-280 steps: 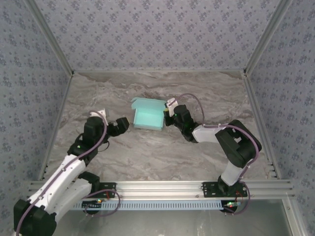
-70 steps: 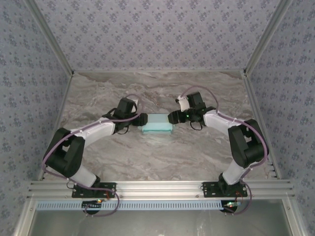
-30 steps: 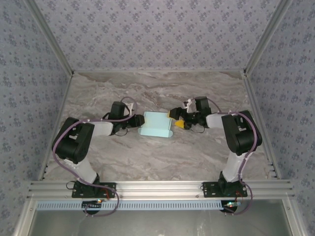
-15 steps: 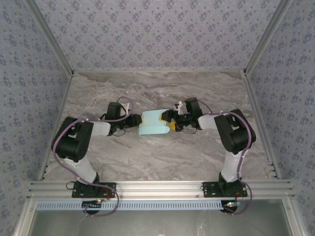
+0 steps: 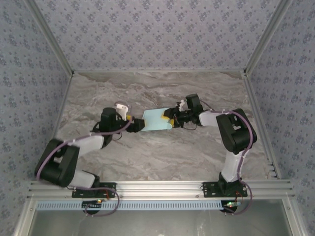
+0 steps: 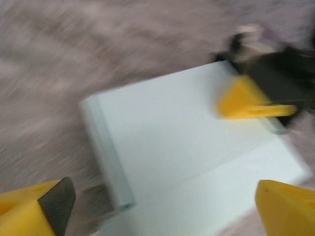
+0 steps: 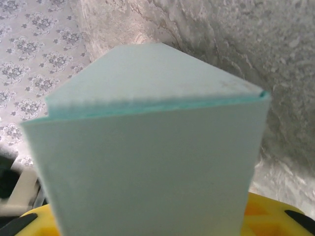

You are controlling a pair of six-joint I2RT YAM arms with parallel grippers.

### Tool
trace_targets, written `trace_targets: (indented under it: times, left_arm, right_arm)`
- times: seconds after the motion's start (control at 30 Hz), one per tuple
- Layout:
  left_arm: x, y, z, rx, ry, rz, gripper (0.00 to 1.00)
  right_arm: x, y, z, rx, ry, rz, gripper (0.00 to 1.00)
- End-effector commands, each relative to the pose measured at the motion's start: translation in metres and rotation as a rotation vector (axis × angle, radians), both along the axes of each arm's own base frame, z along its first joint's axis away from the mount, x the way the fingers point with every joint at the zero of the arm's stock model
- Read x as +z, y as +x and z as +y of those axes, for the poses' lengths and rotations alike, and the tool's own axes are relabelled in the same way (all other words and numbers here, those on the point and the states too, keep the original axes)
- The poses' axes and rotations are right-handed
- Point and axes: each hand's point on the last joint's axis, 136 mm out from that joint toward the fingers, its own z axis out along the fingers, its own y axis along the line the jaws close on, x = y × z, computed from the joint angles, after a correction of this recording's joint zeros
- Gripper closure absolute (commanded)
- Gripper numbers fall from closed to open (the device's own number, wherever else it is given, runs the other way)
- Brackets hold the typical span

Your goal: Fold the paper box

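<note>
The paper box (image 5: 156, 120), a closed pale light-blue rectangular box, sits at the middle of the marble table between both arms. My right gripper (image 5: 169, 118) is part open at its right end. In the left wrist view one yellow right finger (image 6: 248, 101) lies on the far end of the box (image 6: 182, 142). My left gripper (image 5: 137, 125) stands open just off the box's left end, its yellow fingertips (image 6: 34, 209) spread wide at either side of the near end without touching it. In the right wrist view the box (image 7: 147, 162) looms close, above a yellow pad (image 7: 275, 216).
The grey marble tabletop (image 5: 147, 162) is walled by patterned panels (image 5: 157, 34) at the back and both sides. An aluminium rail (image 5: 162, 188) carrying both arm bases runs along the near edge.
My left gripper has closed and opened again, come down and moved in towards the box's left end. My right gripper has opened partway at the box's right end.
</note>
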Motion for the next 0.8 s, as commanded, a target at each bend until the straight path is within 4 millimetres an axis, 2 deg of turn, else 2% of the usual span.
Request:
trace_targets:
  times: [0.0, 0.07, 0.13, 0.23, 0.33, 0.43, 0.53, 0.6, 0.67, 0.77]
  left_arm:
    - [0.048, -0.05, -0.043, -0.245, 0.231, -0.646, 0.01]
    - [0.035, -0.053, -0.05, -0.293, 0.388, -0.726, 0.01]
    - [0.017, -0.041, -0.048, -0.3, 0.517, -0.737, 0.01]
    - [-0.002, -0.028, -0.048, -0.315, 0.638, -0.813, 0.01]
    - [-0.019, -0.014, -0.05, -0.341, 0.752, -0.808, 0.01]
    - [-0.024, 0.003, -0.049, -0.29, 0.81, -0.845, 0.01]
    - [-0.027, 0.011, -0.051, -0.278, 0.84, -0.858, 0.05]
    - [-0.03, 0.015, -0.052, -0.284, 0.866, -0.864, 0.11]
    - [-0.039, 0.02, -0.054, -0.318, 0.918, -0.854, 0.25]
    - [-0.038, 0.028, -0.059, -0.304, 0.927, -0.86, 0.26]
  right_arm:
    - [0.001, -0.018, -0.008, -0.013, -0.004, 0.203, 0.48]
    - [0.005, -0.018, -0.01, -0.011, 0.004, 0.222, 0.47]
    - [0.006, -0.017, -0.013, -0.021, 0.005, 0.241, 0.47]
    - [0.004, -0.015, -0.017, -0.05, 0.011, 0.271, 0.46]
    - [0.003, -0.014, -0.019, -0.079, 0.021, 0.283, 0.46]
    - [0.002, -0.015, -0.022, -0.099, 0.023, 0.287, 0.46]
    - [0.0, -0.016, -0.023, -0.113, 0.02, 0.296, 0.46]
    - [-0.001, -0.016, -0.022, -0.118, 0.028, 0.305, 0.46]
    - [0.0, -0.014, -0.022, -0.124, 0.034, 0.308, 0.46]
    - [-0.001, -0.013, -0.023, -0.131, 0.029, 0.313, 0.46]
